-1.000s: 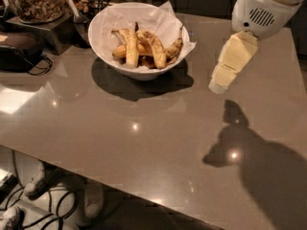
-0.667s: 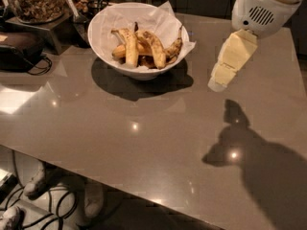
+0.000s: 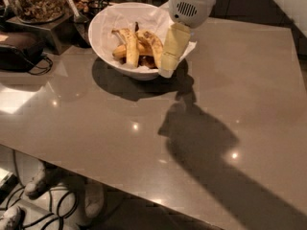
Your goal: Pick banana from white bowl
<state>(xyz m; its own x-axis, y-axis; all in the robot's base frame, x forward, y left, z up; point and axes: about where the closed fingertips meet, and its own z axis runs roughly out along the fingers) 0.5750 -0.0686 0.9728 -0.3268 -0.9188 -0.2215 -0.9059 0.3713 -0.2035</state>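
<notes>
The white bowl (image 3: 102, 22), lined with crinkled white paper, stands at the back of the table and holds several bananas. The brown-speckled banana (image 3: 152, 43) lies curved on the bowl's right side. A paler banana with a long stem (image 3: 129, 49) lies to its left. My gripper (image 3: 167, 68) hangs from the white wrist housing (image 3: 191, 6) over the bowl's right rim, just to the right of the speckled banana. It covers part of the rim and paper there, and I cannot tell whether it touches the banana.
A glass jar of nuts (image 3: 36, 1) stands on a metal stand at the back left. A dark device with a cable (image 3: 18, 44) sits beside it. The table's front edge (image 3: 96, 174) runs diagonally, with cables and feet on the floor below.
My gripper has moved left, from over the bare table right of the bowl to over the bowl's right rim. The bananas have not moved.
</notes>
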